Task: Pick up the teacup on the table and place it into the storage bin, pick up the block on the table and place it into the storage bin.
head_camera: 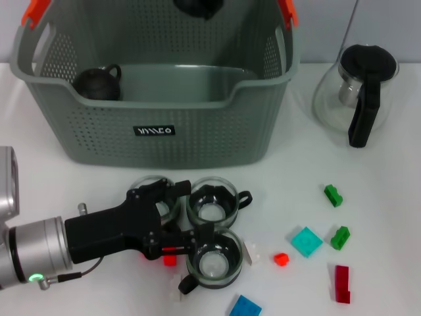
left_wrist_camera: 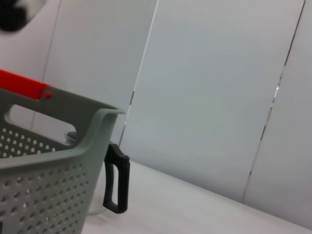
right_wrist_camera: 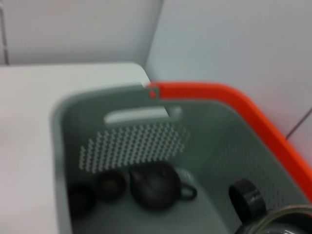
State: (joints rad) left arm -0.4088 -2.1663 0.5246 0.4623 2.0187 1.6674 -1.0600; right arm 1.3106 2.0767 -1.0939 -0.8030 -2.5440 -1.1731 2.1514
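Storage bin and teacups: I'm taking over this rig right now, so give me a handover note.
Left gripper: low over the table, open, fingers hovering above three glass teacups, nothing lifted.
Right gripper: up over the storage bin.
Bin: a dark teapot sits inside. The right wrist view also shows a glass rim over the bin, and it is held in the right gripper.
Blocks: all scattered on the table on both sides of the cups, none seen in the bin.
Left to do: bin the teacups, then the blocks.
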